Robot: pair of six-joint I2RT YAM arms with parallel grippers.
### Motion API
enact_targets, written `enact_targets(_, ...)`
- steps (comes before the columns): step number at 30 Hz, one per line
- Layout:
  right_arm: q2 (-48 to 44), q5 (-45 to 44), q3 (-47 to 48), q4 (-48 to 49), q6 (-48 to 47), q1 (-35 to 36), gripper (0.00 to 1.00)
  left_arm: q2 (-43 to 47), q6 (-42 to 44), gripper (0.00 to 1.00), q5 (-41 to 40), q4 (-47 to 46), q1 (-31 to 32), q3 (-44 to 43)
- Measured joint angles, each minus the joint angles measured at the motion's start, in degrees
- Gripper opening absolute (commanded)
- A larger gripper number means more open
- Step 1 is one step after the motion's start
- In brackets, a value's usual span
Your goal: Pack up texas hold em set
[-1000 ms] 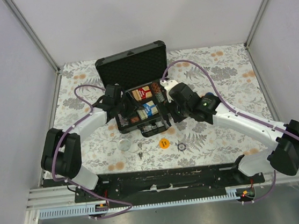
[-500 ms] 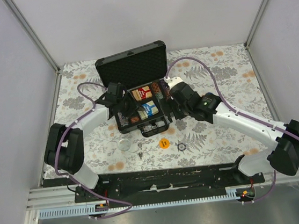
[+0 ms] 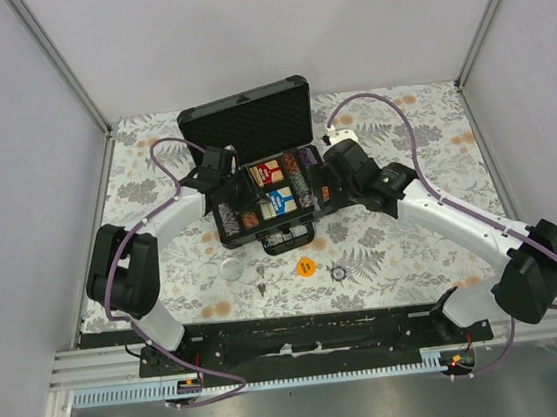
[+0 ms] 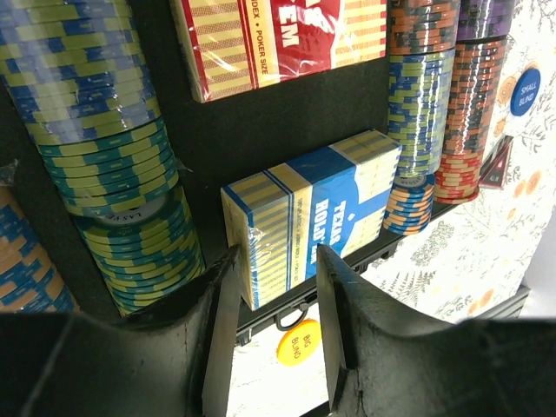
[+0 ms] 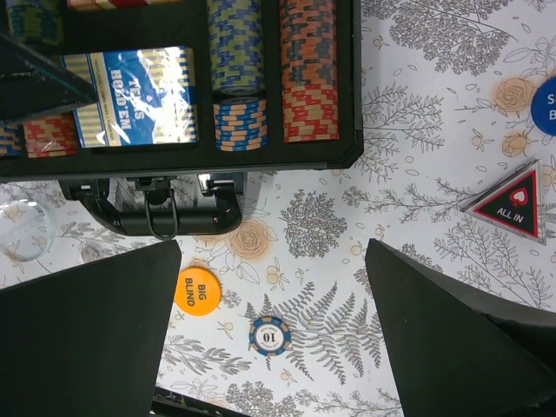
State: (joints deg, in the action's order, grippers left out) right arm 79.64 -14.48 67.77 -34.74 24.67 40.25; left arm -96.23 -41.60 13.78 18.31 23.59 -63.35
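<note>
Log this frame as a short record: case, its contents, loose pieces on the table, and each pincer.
case: open, lid raised at the far side
inside: red deck, blue deck, chip rows
loose on table: orange button, single chip, triangular marker, blue button at the view's edge
left pincer: jaws apart over the blue deck's near end; contact unclear
right pincer: wide open, empty, above the table by the case's near right corner
</note>
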Motion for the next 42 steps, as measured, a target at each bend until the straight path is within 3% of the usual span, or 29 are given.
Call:
enact_targets(7,0.04,0.02,0.00,0.00,1.73,-1.01,0.95,0.28,2.34,0.59,-0.50,1.29,0.17,-0.02)
enact_targets(13,0.66,0.09,0.00,0.00,1.95,-1.01,0.95,0.94,5.49,0.60,-2.23,2.82,0.28,-2.64)
enact_targets(25,2.34,0.61,0.33,0.00,1.95,-1.03,0.93,-1.46,7.61,0.53,-1.86,-0.50,0.28,-6.36)
enact_targets(35,2.60,0.94,0.55,0.00,2.38,-1.11,0.93,-4.68,9.60,0.36,1.18,-2.16,0.79,-5.95)
enact_targets(42,3.85,2.97,1.20,0.07,2.38,-1.11,0.88,-4.68,10.03,0.31,1.27,-4.33,0.81,-4.48)
